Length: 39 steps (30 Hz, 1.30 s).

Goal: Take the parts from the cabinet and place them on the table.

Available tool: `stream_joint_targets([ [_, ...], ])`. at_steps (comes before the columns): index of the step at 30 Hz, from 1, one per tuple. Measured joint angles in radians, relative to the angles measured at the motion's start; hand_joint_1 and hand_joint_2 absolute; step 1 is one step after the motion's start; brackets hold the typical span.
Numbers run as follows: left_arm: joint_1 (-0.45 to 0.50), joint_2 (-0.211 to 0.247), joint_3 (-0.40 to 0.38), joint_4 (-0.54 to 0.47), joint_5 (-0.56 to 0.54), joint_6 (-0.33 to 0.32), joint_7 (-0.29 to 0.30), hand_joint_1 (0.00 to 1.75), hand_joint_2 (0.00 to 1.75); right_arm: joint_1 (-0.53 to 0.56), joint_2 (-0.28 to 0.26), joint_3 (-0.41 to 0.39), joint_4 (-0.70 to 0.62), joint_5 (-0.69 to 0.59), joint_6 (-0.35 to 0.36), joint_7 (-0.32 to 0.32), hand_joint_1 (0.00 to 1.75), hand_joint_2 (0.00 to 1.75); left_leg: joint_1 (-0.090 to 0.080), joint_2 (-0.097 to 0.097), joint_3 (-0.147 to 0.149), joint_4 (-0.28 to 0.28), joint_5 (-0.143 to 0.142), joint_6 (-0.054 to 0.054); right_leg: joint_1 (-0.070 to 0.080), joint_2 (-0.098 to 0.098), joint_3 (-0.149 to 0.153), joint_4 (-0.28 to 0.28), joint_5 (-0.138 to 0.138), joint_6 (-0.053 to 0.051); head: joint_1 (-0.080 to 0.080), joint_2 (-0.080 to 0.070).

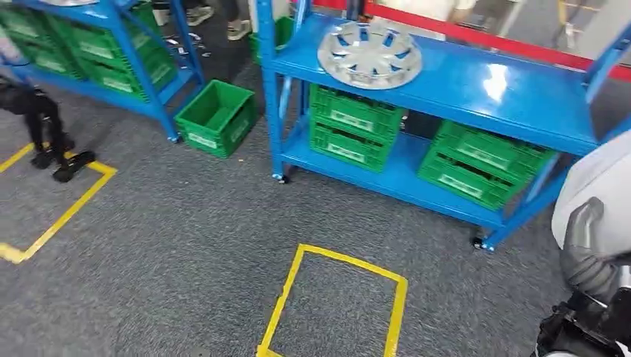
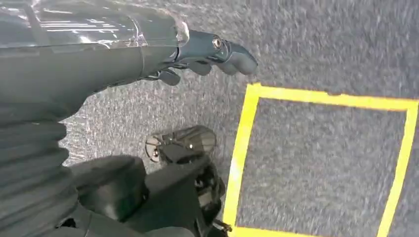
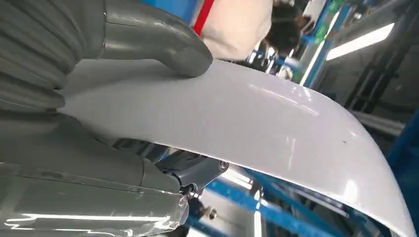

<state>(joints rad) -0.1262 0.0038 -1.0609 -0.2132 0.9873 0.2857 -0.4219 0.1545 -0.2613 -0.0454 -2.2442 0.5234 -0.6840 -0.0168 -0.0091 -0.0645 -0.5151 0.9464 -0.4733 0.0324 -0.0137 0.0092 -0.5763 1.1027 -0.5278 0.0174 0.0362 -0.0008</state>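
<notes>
1. The right hand (image 3: 148, 54) gripped a curved white panel (image 3: 257, 128), its thick grey thumb pressed on the glossy upper face and its darker fingers reaching under the part.
2. In the head view the same white panel (image 1: 599, 182) stood at the right edge of the picture, beside the end of the blue rack, with the right hand (image 1: 588, 253) around its lower edge.
3. The left hand (image 2: 207, 54) hung over the grey carpet with its fingers curled in and nothing in them.
4. A silver hubcap (image 1: 370, 53) lay flat on the top shelf of the blue rack (image 1: 506, 93), towards its left end.
5. On the rack's lower shelf sat two stacked green crates (image 1: 350, 126) on the left and another stacked pair (image 1: 480, 163) on the right; what they held could not be seen from above.
6. An open green bin (image 1: 217, 117) stood on the floor between the rack and a second blue shelf unit (image 1: 145, 74); its inside looked bare.
7. More green crates (image 1: 97, 48) filled that second unit, their contents hidden.
8. A square of yellow tape (image 1: 335, 301) marked the carpet in front of the rack, and another yellow outline (image 1: 59, 216) lay to the left.
9. A small legged robot's dark feet (image 1: 63, 160) stood by that left outline.
</notes>
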Motion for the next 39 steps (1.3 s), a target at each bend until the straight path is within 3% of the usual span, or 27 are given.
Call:
stream_joint_targets([
  [1, 0.000, 0.000, 0.000, 0.000, 0.000, 0.000, 0.000, 0.00, 1.75, -0.001, 0.000, 0.000, 0.000, 0.002, 0.000, -0.001, 1.75, 1.75, -0.002, -0.013, 0.004, 0.000, -0.001, 0.000, 0.005, 0.024, 0.039, -0.100, 0.056, -0.013, 0.005, 0.000],
  [2, -0.001, -0.004, 0.000, 0.000, 0.000, 0.000, 0.000, 0.00, 1.75, -0.001, -0.001, 0.001, 0.000, 0.003, 0.000, -0.005, 1.75, 1.75, -0.002, -0.023, 0.000, 0.000, -0.002, -0.002, 0.005, 0.075, 0.062, -0.148, 0.058, -0.027, 0.002, 0.000],
  [6, 0.002, -0.003, 0.001, 0.000, 0.003, -0.001, -0.001, 0.00, 1.75, -0.002, 0.001, 0.005, 0.000, 0.005, 0.000, -0.025, 1.75, 1.75, 0.005, -0.065, -0.021, 0.001, 0.002, -0.024, 0.005, 0.047, 0.063, -0.173, 0.057, -0.024, 0.006, 0.000],
  [7, 0.004, 0.000, 0.001, 0.000, 0.005, 0.000, -0.001, 0.00, 1.75, -0.004, 0.002, 0.006, 0.000, 0.005, 0.000, -0.029, 1.75, 1.75, 0.002, -0.019, -0.021, 0.011, -0.007, -0.025, -0.001, 0.033, 0.068, -0.185, 0.063, -0.023, 0.007, 0.000],
  [8, 0.003, 0.000, 0.001, 0.000, 0.005, 0.000, -0.002, 0.00, 1.75, -0.003, 0.003, 0.007, 0.001, 0.005, 0.000, -0.032, 1.75, 1.75, -0.004, 0.057, -0.036, 0.039, -0.028, -0.034, -0.001, 0.024, 0.072, -0.187, 0.063, -0.024, -0.002, 0.000],
  [9, 0.000, 0.000, 0.001, 0.000, 0.005, 0.000, -0.002, 0.00, 1.75, -0.002, 0.004, 0.008, 0.002, 0.005, 0.000, -0.034, 1.75, 1.75, 0.001, 0.080, -0.077, 0.113, -0.074, -0.043, 0.000, 0.009, 0.074, -0.187, 0.061, -0.028, -0.014, 0.000],
  [11, -0.001, 0.000, 0.001, 0.000, 0.006, 0.000, -0.002, 0.00, 1.75, -0.001, 0.005, 0.009, 0.006, 0.005, 0.000, -0.039, 1.75, 1.75, 0.009, 0.074, -0.171, 0.286, -0.144, -0.055, -0.001, -0.014, 0.074, -0.186, 0.056, -0.029, -0.022, 0.000],
  [12, 0.001, 0.000, 0.001, 0.000, 0.006, 0.000, -0.001, 0.00, 1.75, -0.001, 0.006, 0.011, 0.008, 0.006, 0.000, -0.040, 1.75, 1.75, 0.013, 0.070, -0.205, 0.340, -0.151, -0.059, -0.001, -0.027, 0.075, -0.185, 0.054, -0.027, -0.027, 0.000],
  [13, 0.004, 0.000, 0.001, 0.000, 0.006, 0.000, 0.000, 0.00, 1.75, -0.001, 0.006, 0.014, 0.010, 0.010, 0.000, -0.042, 1.75, 1.75, 0.017, 0.066, -0.209, 0.337, -0.133, -0.062, -0.002, -0.037, 0.078, -0.185, 0.051, -0.025, -0.033, 0.000],
  [15, 0.007, 0.000, 0.001, 0.000, 0.006, 0.000, 0.003, 0.00, 1.75, -0.002, 0.007, 0.018, 0.011, 0.021, 0.000, -0.042, 1.75, 1.75, 0.016, 0.081, -0.139, 0.188, -0.034, -0.060, -0.002, -0.059, 0.091, -0.185, 0.042, -0.020, -0.040, 0.000],
  [16, 0.007, 0.000, 0.001, 0.001, 0.006, 0.000, 0.003, 0.00, 1.75, -0.002, 0.008, 0.020, 0.012, 0.023, 0.000, -0.042, 1.75, 1.75, 0.015, 0.105, -0.085, 0.086, 0.013, -0.056, -0.002, -0.068, 0.100, -0.185, 0.036, -0.016, -0.045, 0.000],
  [17, 0.007, 0.000, 0.001, 0.001, 0.006, 0.000, 0.004, 0.00, 1.75, -0.004, 0.008, 0.021, 0.013, 0.025, 0.000, -0.042, 1.75, 1.75, 0.005, 0.179, -0.051, 0.016, 0.026, -0.048, -0.001, -0.074, 0.106, -0.186, 0.031, -0.010, -0.048, 0.000],
  [18, 0.005, 0.001, 0.002, 0.001, 0.006, 0.000, 0.006, 0.00, 1.75, -0.005, 0.009, 0.022, 0.014, 0.028, 0.000, -0.042, 1.75, 1.75, -0.004, 0.178, -0.045, 0.006, 0.022, -0.034, 0.004, -0.079, 0.109, -0.185, 0.027, -0.003, -0.049, 0.000],
  [20, 0.007, 0.002, 0.002, 0.001, 0.006, 0.000, 0.006, 0.00, 1.75, -0.005, 0.009, 0.026, 0.017, 0.032, 0.000, -0.042, 1.75, 1.75, -0.010, 0.154, -0.049, 0.004, 0.022, -0.023, 0.002, -0.099, 0.116, -0.194, 0.027, 0.004, -0.043, 0.000],
  [22, 0.008, 0.003, 0.004, 0.001, 0.006, 0.000, 0.006, 0.00, 1.75, -0.006, 0.009, 0.029, 0.017, 0.032, 0.000, -0.042, 1.75, 1.75, -0.003, 0.128, -0.036, -0.021, 0.031, -0.009, 0.000, -0.112, 0.128, -0.208, 0.021, 0.015, -0.044, 0.000],
  [23, 0.007, 0.003, 0.004, 0.001, 0.006, 0.000, 0.006, 0.00, 1.75, -0.007, 0.009, 0.033, 0.018, 0.032, 0.000, -0.042, 1.75, 1.75, 0.000, 0.114, -0.029, -0.030, 0.036, -0.002, -0.004, -0.068, 0.125, -0.191, 0.003, 0.019, -0.037, 0.000],
  [24, 0.005, 0.002, 0.005, 0.001, 0.006, 0.000, 0.006, 0.00, 1.75, -0.008, 0.008, 0.034, 0.018, 0.032, 0.000, -0.041, 1.75, 1.75, 0.002, 0.103, -0.025, -0.032, 0.038, 0.001, -0.005, -0.034, 0.098, -0.127, -0.037, 0.020, -0.032, 0.000],
  [25, 0.003, 0.001, 0.005, 0.001, 0.006, 0.000, 0.006, 0.00, 1.75, -0.008, 0.007, 0.035, 0.020, 0.032, 0.000, -0.040, 1.75, 1.75, 0.003, 0.088, -0.024, -0.032, 0.038, 0.002, -0.005, -0.019, 0.052, -0.031, -0.082, 0.022, -0.021, 0.000],
  [27, 0.002, 0.000, 0.005, 0.001, 0.006, 0.000, 0.006, 0.00, 1.75, -0.007, 0.006, 0.040, 0.024, 0.031, 0.000, -0.038, 1.75, 1.75, 0.004, 0.061, -0.023, -0.032, 0.038, 0.003, -0.005, -0.013, -0.038, 0.140, -0.138, 0.026, -0.005, 0.000],
  [28, 0.003, 0.000, 0.005, 0.001, 0.006, 0.000, 0.006, 0.00, 1.75, -0.007, 0.006, 0.043, 0.026, 0.031, 0.000, -0.037, 1.75, 1.75, 0.006, 0.045, -0.020, -0.032, 0.037, 0.002, -0.006, -0.013, -0.056, 0.158, -0.126, 0.026, -0.001, 0.000],
  [29, 0.003, 0.000, 0.005, 0.001, 0.006, 0.000, 0.007, 0.00, 1.75, -0.008, 0.006, 0.045, 0.029, 0.030, 0.000, -0.035, 1.75, 1.75, 0.009, 0.030, -0.017, -0.032, 0.035, -0.001, -0.006, -0.013, -0.048, 0.125, -0.090, 0.027, 0.001, 0.000],
  [31, 0.003, -0.002, 0.005, 0.000, 0.006, -0.001, 0.009, 0.00, 1.75, -0.010, 0.005, 0.048, 0.031, 0.030, 0.000, -0.035, 1.75, 1.75, 0.018, -0.002, -0.007, -0.028, 0.030, -0.012, -0.017, 0.000, 0.025, -0.056, 0.026, 0.035, 0.007, 0.000],
  [32, 0.003, -0.003, 0.006, 0.001, 0.006, 0.000, 0.009, 0.00, 1.75, -0.011, 0.003, 0.049, 0.031, 0.030, 0.000, -0.035, 1.75, 1.75, 0.021, -0.016, -0.006, -0.024, 0.025, -0.021, -0.028, 0.031, 0.064, -0.151, 0.071, 0.045, 0.009, 0.000],
  [33, 0.001, 0.000, 0.006, 0.001, 0.006, 0.000, 0.010, 0.00, 1.75, -0.012, 0.004, 0.051, 0.034, 0.031, 0.000, -0.034, 1.75, 1.75, 0.018, -0.029, -0.012, -0.013, 0.020, -0.031, -0.034, 0.075, 0.078, -0.180, 0.055, 0.054, 0.020, 0.000],
  [34, 0.000, -0.001, 0.007, 0.001, 0.005, 0.000, 0.010, 0.00, 1.75, -0.012, 0.002, 0.051, 0.034, 0.031, 0.000, -0.031, 1.75, 1.75, 0.019, -0.035, -0.019, -0.010, 0.022, -0.035, -0.031, 0.069, 0.078, -0.179, 0.052, 0.038, 0.018, 0.000],
  [37, 0.005, 0.000, 0.007, 0.001, 0.003, 0.000, 0.011, 0.00, 1.75, -0.016, 0.002, 0.054, 0.036, 0.032, 0.000, -0.030, 1.75, 1.75, 0.026, -0.063, -0.026, -0.016, 0.025, -0.052, -0.025, 0.038, 0.076, -0.172, 0.050, 0.012, 0.003, 0.000],
  [39, 0.004, 0.000, 0.007, 0.001, 0.003, 0.000, 0.013, 0.00, 1.75, -0.017, 0.000, 0.055, 0.036, 0.032, 0.000, -0.029, 1.75, 1.75, 0.018, 0.048, -0.056, 0.053, -0.024, -0.057, -0.020, 0.015, 0.078, -0.174, 0.050, -0.003, -0.016, 0.000],
])
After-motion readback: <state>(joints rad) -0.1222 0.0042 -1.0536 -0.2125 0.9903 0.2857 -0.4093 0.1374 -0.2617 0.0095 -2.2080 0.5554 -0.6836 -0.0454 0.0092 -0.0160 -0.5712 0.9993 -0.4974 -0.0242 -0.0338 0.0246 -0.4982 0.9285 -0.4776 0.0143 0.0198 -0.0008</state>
